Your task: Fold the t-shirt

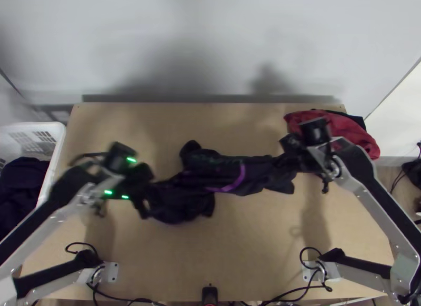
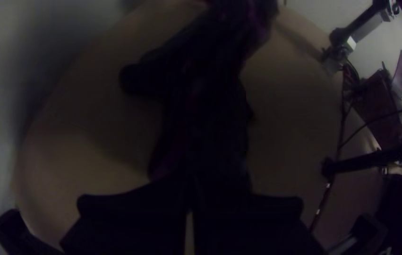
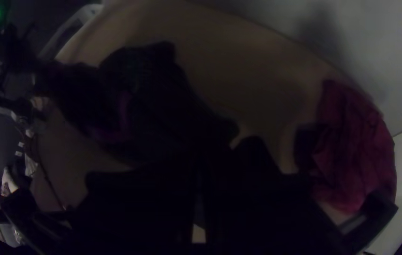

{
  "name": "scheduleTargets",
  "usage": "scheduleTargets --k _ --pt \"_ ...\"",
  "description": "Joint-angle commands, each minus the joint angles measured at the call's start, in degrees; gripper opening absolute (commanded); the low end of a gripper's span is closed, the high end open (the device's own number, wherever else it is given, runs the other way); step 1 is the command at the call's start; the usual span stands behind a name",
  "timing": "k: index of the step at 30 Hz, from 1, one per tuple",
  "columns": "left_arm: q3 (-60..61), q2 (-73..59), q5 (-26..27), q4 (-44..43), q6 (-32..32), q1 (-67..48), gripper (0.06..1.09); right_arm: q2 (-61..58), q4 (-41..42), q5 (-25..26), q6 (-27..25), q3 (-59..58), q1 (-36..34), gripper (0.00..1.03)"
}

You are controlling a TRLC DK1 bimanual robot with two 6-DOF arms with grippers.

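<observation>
Top view first: the light wooden table (image 1: 252, 264) takes up most of what I'm looking at, with the left arm (image 1: 31, 216) and right arm (image 1: 379, 195) leaning in from either side. A white basket (image 1: 59, 148) stands by the table's left edge, dark cloth (image 1: 21, 182) inside it. Across the middle, between the two grippers, is the dark t-shirt (image 1: 263, 169), bunched into a long crumpled band, not spread and with no clean fold in it. A red cloth (image 1: 337, 124) is heaped at the far right corner, near the right arm's wrist.

The left gripper (image 2: 191, 186) looks closed on one end of the shirt; the right gripper (image 3: 200, 165) seems clamped on the other. Which parts they have, I can't tell. Smallest of all, a purple stripe (image 1: 239, 179) curves across the fabric.

To my eye this is the opening-out step, before any real folding. The next move wants the ends drawn apart and the shirt laid down flat, perhaps with fresh grips on hem or shoulders if it stays twisted.
</observation>
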State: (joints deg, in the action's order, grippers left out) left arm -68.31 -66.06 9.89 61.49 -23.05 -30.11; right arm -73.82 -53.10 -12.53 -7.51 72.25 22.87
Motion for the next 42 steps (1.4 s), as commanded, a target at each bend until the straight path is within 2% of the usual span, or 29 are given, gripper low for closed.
scheduleTargets --k 1,6,12,16,22,26,28,31,32,36,42 --pt "-0.7 6.8 2.7 4.1 -6.9 19.5 0.1 2.0 -2.2 -3.1 0.7 1.1 -8.5 0.03" --pt "-1.0 7.0 4.4 3.5 -11.8 30.4 0.1 3.0 -4.1 -4.9 1.1 1.5 -11.0 0.03" --pt "-3.5 6.9 4.8 2.1 -14.2 35.9 0.1 3.7 -8.0 -6.9 1.2 3.0 -11.6 0.03" --pt "1.8 7.4 5.2 1.1 -16.1 33.4 0.1 2.0 -8.1 -7.0 1.1 -0.3 -11.0 0.03" --pt "11.4 7.8 3.1 -4.8 -14.7 22.7 0.1 -1.7 -7.7 -7.0 0.8 -5.7 -7.7 0.03" --pt "14.5 6.3 2.5 -8.4 -10.6 13.7 0.1 -4.2 -7.4 -6.9 0.7 -7.8 -5.7 0.24" --pt "15.9 4.6 2.2 -10.3 -9.1 9.2 0.1 -5.5 -7.3 -6.9 0.7 -8.4 -5.1 0.48" --pt "16.5 1.3 2.2 -13.2 -6.3 4.2 0.1 -6.9 -7.3 -6.9 0.5 -8.6 -4.5 0.89" --pt "16.3 0.1 2.2 -14.1 -5.6 3.1 0.1 -6.9 -7.4 -6.9 0.6 -8.4 -4.4 0.97" --pt "14.2 -4.7 2.2 -17.0 -3.5 1.5 0.1 -4.5 -8.2 -6.9 0.6 -8.4 -2.0 0.98" --pt "10.0 -9.0 2.2 -20.0 -2.5 6.7 0.1 2.5 -9.9 -2.3 0.7 -11.3 8.1 0.98"
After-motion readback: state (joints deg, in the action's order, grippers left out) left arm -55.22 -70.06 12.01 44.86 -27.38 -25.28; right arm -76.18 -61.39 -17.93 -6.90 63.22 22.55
